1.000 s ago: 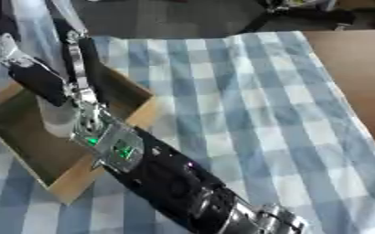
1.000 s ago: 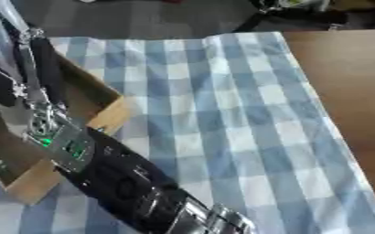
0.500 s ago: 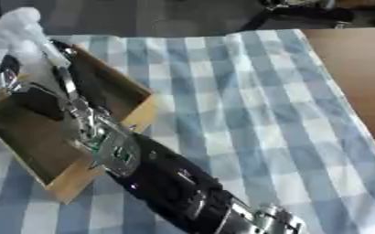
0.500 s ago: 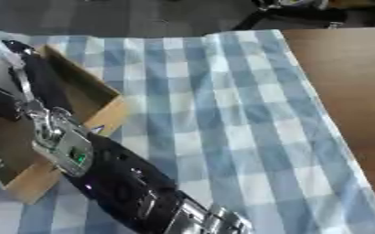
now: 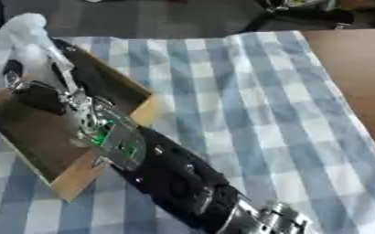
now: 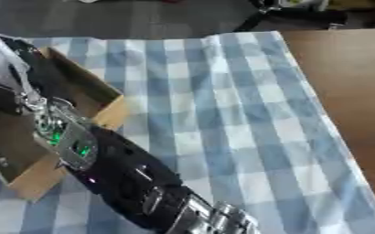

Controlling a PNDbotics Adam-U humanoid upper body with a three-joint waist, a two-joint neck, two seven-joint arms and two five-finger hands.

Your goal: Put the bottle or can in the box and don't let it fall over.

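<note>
Black right hand [image 5: 43,93] over brown cardboard box [image 5: 66,176], fingers curled round pale translucent bottle [image 5: 27,39], on checked cloth [image 5: 247,114]

A blue-and-white checked cloth [image 5: 247,114] covers the brown tabletop [image 5: 359,68]. The box [image 5: 71,176] is tan cardboard. The bottle [image 5: 27,34] looks pale, whitish. The robot hand [image 5: 43,93] is black with silver.

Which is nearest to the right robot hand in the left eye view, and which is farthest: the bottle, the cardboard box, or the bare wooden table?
From the right robot hand:
1. Bottle, between its fingers.
2. Cardboard box, directly under the robot hand.
3. Bare wooden table, far right.
</note>
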